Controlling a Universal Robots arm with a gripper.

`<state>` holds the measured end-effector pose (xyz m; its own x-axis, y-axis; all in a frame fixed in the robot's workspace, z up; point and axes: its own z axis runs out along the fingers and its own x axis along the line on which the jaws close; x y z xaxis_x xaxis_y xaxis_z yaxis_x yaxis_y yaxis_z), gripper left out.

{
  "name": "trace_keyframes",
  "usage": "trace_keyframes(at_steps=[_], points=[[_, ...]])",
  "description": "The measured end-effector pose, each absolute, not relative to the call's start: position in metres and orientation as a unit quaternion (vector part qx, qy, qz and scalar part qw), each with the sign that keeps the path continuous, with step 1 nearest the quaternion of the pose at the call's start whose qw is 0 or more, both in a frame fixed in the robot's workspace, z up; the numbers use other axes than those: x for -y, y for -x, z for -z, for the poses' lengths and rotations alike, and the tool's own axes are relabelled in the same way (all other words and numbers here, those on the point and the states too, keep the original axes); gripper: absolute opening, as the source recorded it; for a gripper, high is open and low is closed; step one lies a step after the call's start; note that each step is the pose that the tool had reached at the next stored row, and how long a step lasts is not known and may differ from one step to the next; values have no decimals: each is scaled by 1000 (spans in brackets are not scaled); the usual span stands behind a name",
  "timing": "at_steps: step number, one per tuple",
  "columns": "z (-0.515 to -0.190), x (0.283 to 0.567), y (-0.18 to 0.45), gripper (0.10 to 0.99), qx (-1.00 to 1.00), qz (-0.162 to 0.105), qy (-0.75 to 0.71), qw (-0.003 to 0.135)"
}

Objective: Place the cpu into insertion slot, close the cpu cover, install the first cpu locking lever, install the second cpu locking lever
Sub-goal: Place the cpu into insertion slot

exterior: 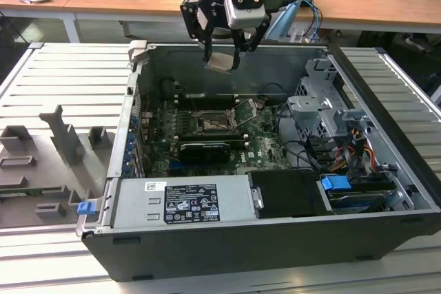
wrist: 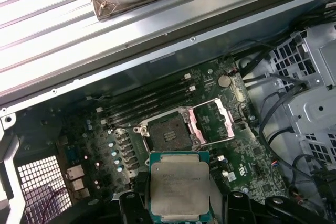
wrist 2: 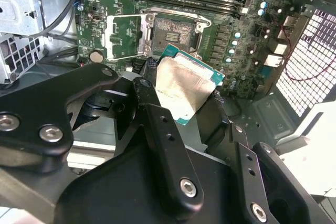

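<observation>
I have the claw [exterior: 222, 58] clenched on the cpu [exterior: 220, 64], hanging in the air above the far side of the open case [exterior: 386, 191], well apart from the board [exterior: 265, 144] below. In the second wrist view the cpu sits tilted between the black fingers [wrist 2: 157, 119], silvery face showing, with a green edge around it. The slot [wrist: 167, 132] lies uncovered on the board, dark inside its metal rim, and I see nothing seated in it. The cover [wrist: 212, 121] is swung open off the slot and sits just beside it, on the exterior view's right of it
</observation>
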<state>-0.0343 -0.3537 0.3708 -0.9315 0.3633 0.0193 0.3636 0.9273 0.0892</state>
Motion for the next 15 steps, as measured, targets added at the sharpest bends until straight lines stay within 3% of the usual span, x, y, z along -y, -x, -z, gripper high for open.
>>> trace_keyframes(at_steps=[15], points=[[-371,354,34,541,978,46,204,0]])
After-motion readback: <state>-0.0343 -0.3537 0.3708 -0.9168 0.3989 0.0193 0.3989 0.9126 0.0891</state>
